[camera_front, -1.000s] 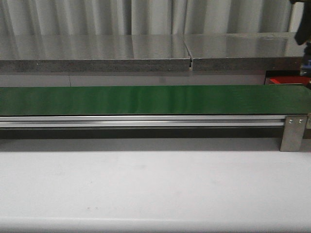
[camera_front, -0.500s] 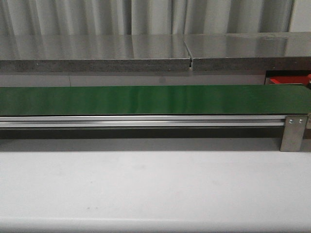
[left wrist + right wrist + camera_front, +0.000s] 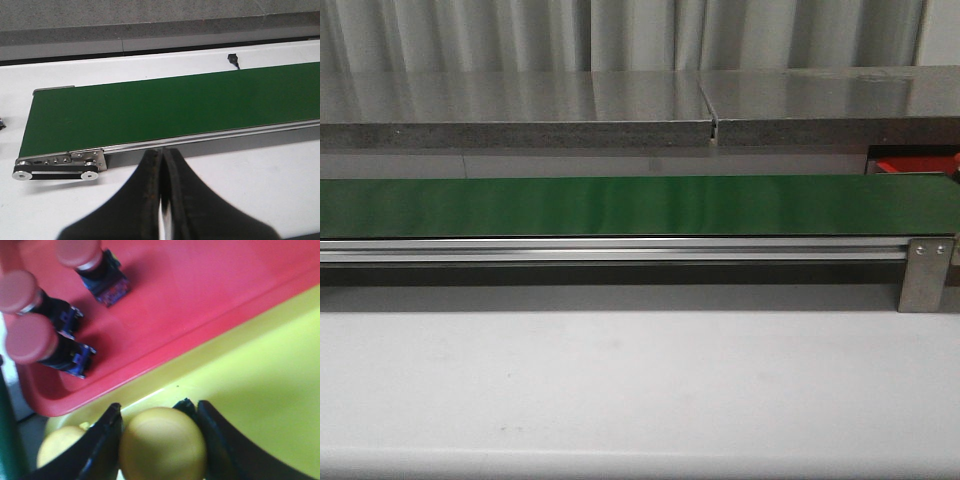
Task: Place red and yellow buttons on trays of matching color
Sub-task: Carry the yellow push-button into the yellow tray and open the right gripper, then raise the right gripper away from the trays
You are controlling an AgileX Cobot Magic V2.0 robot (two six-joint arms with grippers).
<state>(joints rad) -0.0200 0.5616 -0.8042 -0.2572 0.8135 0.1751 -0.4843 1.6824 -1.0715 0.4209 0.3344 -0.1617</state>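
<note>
**Right arm's gone from the front view, yellow button now over the yellow tray**

A second ago a dark bit of the right arm was poking into the far right corner of the front view. Half a second ago it had slipped out, and now that view shows just the bare green conveyor belt (image 3: 640,205), the white bench (image 3: 640,390) and a sliver of the red tray (image 3: 912,166) at the far right edge.

The right wrist view shows where it went. The right claw (image 3: 161,437) is clamped on a yellow button (image 3: 162,444), hanging over the yellow tray (image 3: 260,385). Another yellow button (image 3: 57,446) sits just beside it, already down I think. The red tray (image 3: 200,295) next door has three red buttons (image 3: 27,337) lying on it.

So my guess is this is the drop-off step, with the button about ready to be released.

The left claw (image 3: 162,200) has its fingers pressed together on nothing, parked on the near side of the belt's left end. No buttons on the belt right now.
</note>
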